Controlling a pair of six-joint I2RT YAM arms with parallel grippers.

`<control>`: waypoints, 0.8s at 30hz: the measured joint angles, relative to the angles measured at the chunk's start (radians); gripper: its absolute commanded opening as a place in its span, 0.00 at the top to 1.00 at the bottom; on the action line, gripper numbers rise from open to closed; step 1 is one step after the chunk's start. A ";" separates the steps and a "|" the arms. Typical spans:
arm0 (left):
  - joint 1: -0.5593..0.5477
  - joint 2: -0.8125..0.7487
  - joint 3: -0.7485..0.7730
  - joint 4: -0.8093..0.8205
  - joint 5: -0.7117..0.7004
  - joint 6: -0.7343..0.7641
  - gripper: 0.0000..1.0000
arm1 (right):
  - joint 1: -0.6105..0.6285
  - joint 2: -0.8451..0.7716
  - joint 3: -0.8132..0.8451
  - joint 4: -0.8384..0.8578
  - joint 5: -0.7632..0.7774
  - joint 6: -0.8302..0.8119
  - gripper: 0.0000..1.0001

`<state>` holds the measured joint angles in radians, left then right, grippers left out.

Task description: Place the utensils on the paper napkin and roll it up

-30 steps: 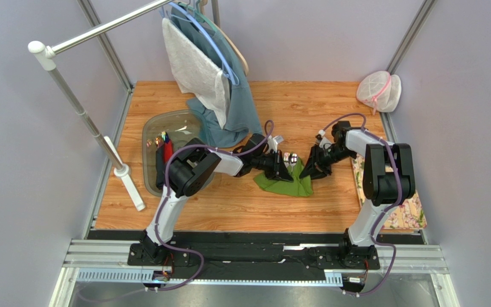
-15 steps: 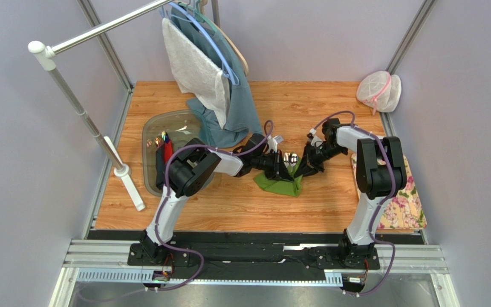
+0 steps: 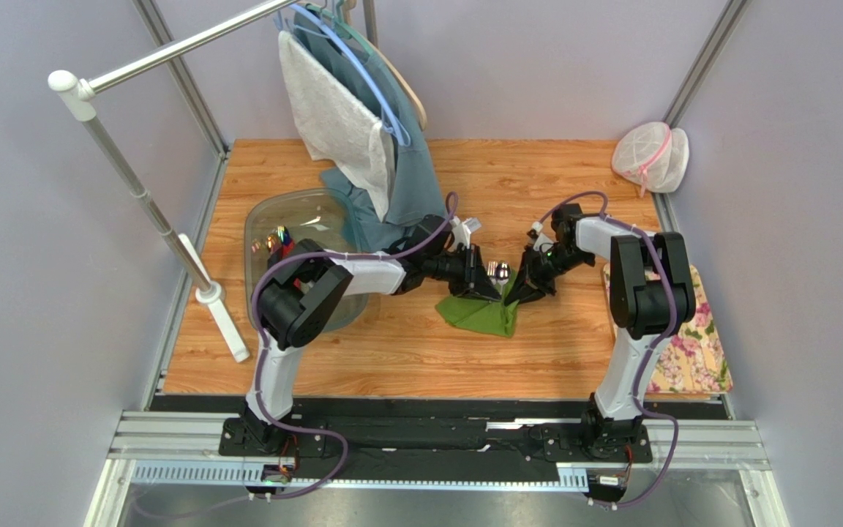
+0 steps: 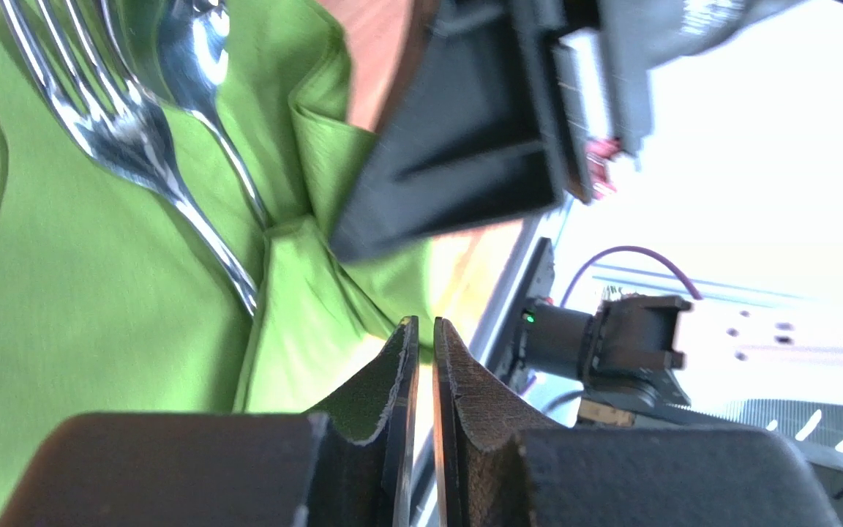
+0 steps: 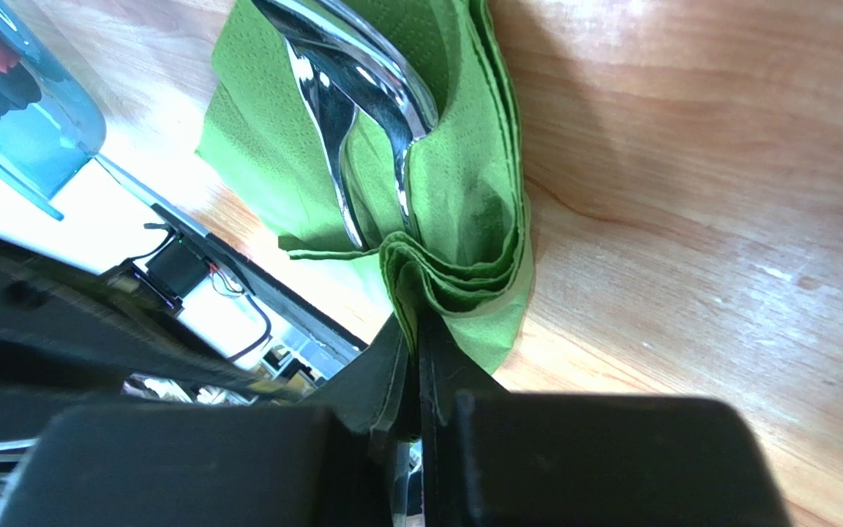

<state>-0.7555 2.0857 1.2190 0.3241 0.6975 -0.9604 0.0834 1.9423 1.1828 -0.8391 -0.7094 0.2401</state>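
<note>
Pale grey walls [image 3: 52, 362] on 3 sides, alu corner posts [image 3: 181, 77]. Wood-grain tabletop [image 3: 415, 351], evenly lit. White clothes rack [image 3: 147, 198] at left. Alu rail [image 3: 173, 437] along near edge.

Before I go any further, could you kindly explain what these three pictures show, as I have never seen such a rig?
Two robot arms are bolted at the near edge of a wooden table. One picture looks down from above; the other two come from a camera on each wrist. A green paper napkin lies on the table, with a fork and spoon on it. The right end effector pinches the napkin's folded edge; the left end effector is shut close beside it.
</note>
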 measured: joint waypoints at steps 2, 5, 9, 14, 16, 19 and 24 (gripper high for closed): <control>0.008 -0.037 -0.017 -0.021 -0.001 0.008 0.83 | 0.003 0.000 0.000 0.006 0.002 0.005 0.95; 0.018 -0.057 -0.030 -0.057 -0.005 0.028 0.86 | 0.011 0.000 0.000 0.010 0.002 0.010 0.95; 0.020 -0.056 -0.039 -0.113 -0.016 0.050 0.90 | 0.024 -0.001 0.000 0.013 0.001 0.016 0.95; 0.020 -0.045 -0.039 -0.151 -0.034 0.070 0.96 | 0.032 -0.002 0.002 0.013 0.001 0.018 0.95; 0.020 -0.036 -0.039 -0.159 -0.043 0.076 0.98 | 0.034 -0.005 0.002 0.013 0.001 0.019 0.95; 0.020 -0.016 -0.038 -0.179 -0.058 0.089 1.00 | 0.038 -0.015 0.002 0.013 0.001 0.022 0.94; 0.020 0.017 -0.037 -0.197 -0.074 0.095 1.00 | 0.051 -0.018 0.012 0.011 0.001 0.028 0.94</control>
<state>-0.7353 2.1029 1.1816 0.1268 0.6239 -0.8658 0.1349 1.9240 1.1946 -0.8276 -0.7086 0.2684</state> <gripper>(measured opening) 0.007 0.058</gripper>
